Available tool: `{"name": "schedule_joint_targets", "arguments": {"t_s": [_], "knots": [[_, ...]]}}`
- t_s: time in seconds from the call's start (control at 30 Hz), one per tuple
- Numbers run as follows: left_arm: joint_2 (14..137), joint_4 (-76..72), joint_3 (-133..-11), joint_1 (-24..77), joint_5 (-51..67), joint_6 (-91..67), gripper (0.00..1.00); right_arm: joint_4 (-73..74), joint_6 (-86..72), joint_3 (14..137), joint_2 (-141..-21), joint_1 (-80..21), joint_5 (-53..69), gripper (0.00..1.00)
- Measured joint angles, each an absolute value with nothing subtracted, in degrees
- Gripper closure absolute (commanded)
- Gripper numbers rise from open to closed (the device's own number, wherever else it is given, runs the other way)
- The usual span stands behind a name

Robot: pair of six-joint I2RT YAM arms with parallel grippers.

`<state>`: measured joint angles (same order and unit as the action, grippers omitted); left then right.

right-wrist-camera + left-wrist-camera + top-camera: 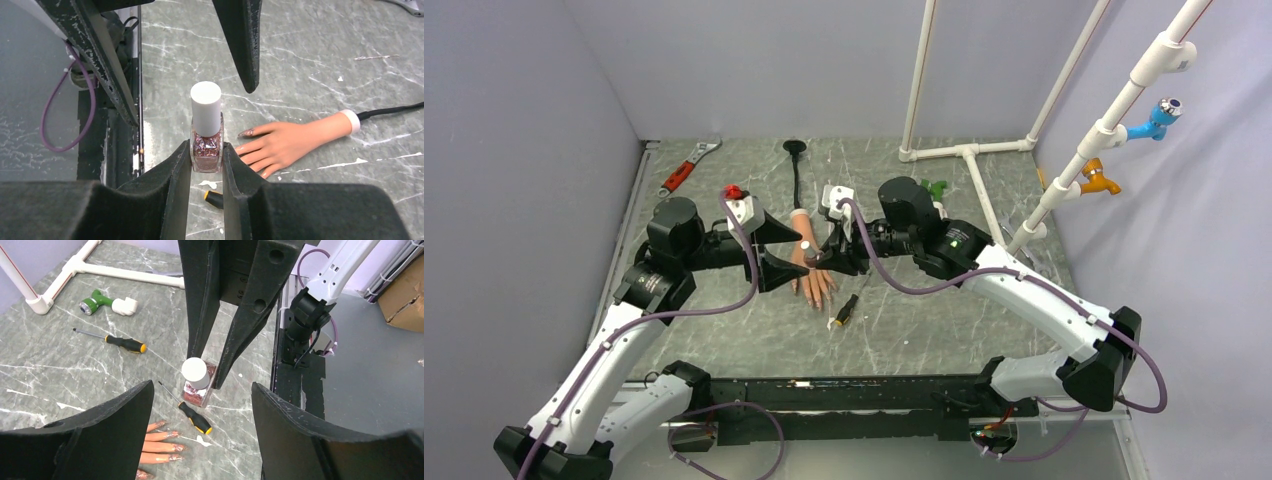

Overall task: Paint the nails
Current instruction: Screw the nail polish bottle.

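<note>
The right fingers (170, 185) are pinched tight on the glass body of a small polish bottle (206, 152) full of pink glitter, holding it upright with its white cap (205, 106) on. The bottle's base is well clear of the bench (924, 330).

The left fingers (105, 435) are spread wide, one on each side of the cap and clear of it - they have hold of nothing.

Well below the bottle lies the rubber hand (292, 140), palm down on the grey marbled top, its wrist toward the back wall and a thin black stalk (395, 110) running off from the cuff. The nails (175, 447) sit at the ends of the fingers pointing toward the arms' bases - dark reddish and glittery, down below the two arms' fingers.

A screwdriver (195, 418) with a black and yellow handle lies near those fingertips. A second screwdriver (125, 344) lies well apart, with a green and white fitting (102, 303) beyond it. A red-handled wrench (686, 170) lies near the back left corner and a white pipe frame (969, 160) stands at the back right.
</note>
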<state>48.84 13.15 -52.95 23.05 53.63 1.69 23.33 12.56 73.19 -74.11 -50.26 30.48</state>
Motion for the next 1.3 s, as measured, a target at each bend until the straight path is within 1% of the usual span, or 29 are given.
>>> {"name": "schedule_joint_targets", "arguments": {"t_s": [0.1, 0.23, 0.3, 0.4, 0.6, 0.77, 0.93, 1.0, 1.13, 1.3], "knots": [[48.8, 12.5, -52.9, 23.0, 53.6, 1.0, 0.31, 22.6, 12.0, 73.2, -74.1, -50.3, 29.8, 1.0], [48.9, 11.4, -52.6, 23.0, 53.0, -0.7, 0.41, 22.3, 11.7, 73.2, -74.1, -50.3, 29.1, 1.0], [49.0, 11.1, -52.6, 23.0, 52.6, -1.2, 0.44, 22.2, 11.7, 73.2, -74.1, -50.3, 29.0, 1.0], [49.3, 10.9, -52.6, 23.0, 52.3, -1.4, 0.45, 22.2, 11.7, 73.2, -74.2, -50.3, 29.0, 1.0], [50.4, 10.5, -52.6, 23.0, 52.1, -2.6, 0.42, 22.2, 11.7, 73.2, -74.8, -50.3, 29.1, 1.0], [50.6, 10.0, -52.6, 23.0, 52.2, -3.2, 0.49, 22.2, 11.7, 73.2, -75.5, -50.3, 29.1, 1.0], [50.6, 9.2, -52.6, 23.0, 52.2, -3.8, 0.52, 22.2, 11.6, 73.2, -75.7, -50.3, 29.4, 1.0], [50.7, 9.2, -52.6, 23.0, 52.2, -3.9, 0.58, 22.2, 11.5, 73.2, -75.7, -50.3, 29.6, 1.0], [51.4, 9.2, -52.6, 23.0, 52.6, -4.1, 0.66, 22.2, 11.4, 73.2, -75.7, -50.3, 30.1, 1.0], [51.6, 9.2, -52.6, 23.0, 53.3, -4.2, 0.82, 22.2, 11.4, 73.2, -75.7, -50.3, 30.4, 1.0]]}}
